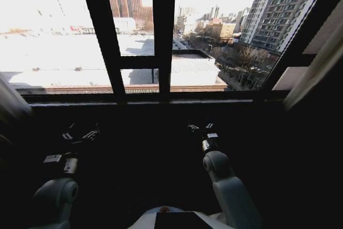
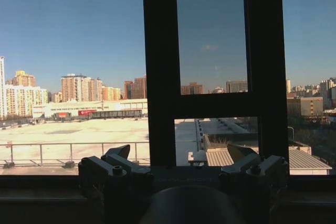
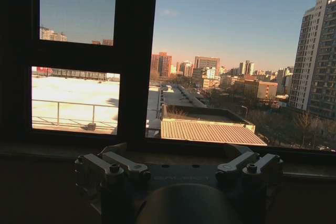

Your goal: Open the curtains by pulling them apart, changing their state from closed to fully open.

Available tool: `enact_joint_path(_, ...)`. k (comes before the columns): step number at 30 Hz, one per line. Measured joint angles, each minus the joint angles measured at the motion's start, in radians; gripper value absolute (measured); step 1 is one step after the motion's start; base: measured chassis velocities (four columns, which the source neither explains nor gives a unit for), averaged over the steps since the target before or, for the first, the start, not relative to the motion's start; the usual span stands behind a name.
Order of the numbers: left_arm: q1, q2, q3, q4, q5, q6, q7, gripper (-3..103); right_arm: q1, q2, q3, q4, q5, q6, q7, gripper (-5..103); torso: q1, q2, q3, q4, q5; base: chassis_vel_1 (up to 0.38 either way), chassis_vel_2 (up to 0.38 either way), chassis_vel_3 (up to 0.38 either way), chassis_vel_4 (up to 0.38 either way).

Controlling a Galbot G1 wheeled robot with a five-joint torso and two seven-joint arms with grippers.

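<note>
Right gripper (image 1: 201, 128): at your 1 o'clock, low before the window frame (image 1: 163, 36), jaws spread, holding nothing.
Left gripper (image 1: 80, 132): at your 11 o'clock, jaws likewise spread and empty.
Curtains: already drawn aside; you see one panel (image 1: 316, 68) bunched at 2 o'clock, the other (image 1: 10, 103) at 9 o'clock.
Key relation: pleats run vertically; each panel lies outboard of its nearer gripper, well apart.
Judgement: task looks essentially finished.

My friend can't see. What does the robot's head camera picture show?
The curtains are pulled apart to the window's edges, showing a sunny city. Below the dark window frame, the left gripper and right gripper sit low in shadow, holding nothing.
</note>
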State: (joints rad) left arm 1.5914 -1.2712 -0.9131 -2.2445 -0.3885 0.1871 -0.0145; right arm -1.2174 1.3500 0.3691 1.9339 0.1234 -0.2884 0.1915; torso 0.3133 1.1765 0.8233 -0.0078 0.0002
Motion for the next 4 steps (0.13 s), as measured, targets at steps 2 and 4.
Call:
enact_joint_path(2,0.0,-0.001,0.001,0.002,0.0,-0.002,0.001,100,0.003,0.002,-0.003,0.001,0.0,-0.005,0.0,100,0.002,-0.001,0.001,0.0001,0.0,0.0,0.0,0.0,0.0)
enact_joint_path(4,0.0,-0.002,0.001,0.003,0.0,-0.004,0.001,100,0.003,0.003,-0.004,0.001,0.0,-0.007,0.0,100,0.002,-0.001,0.001,0.0001,0.0001,-0.027,0.021,0.017,-0.029)
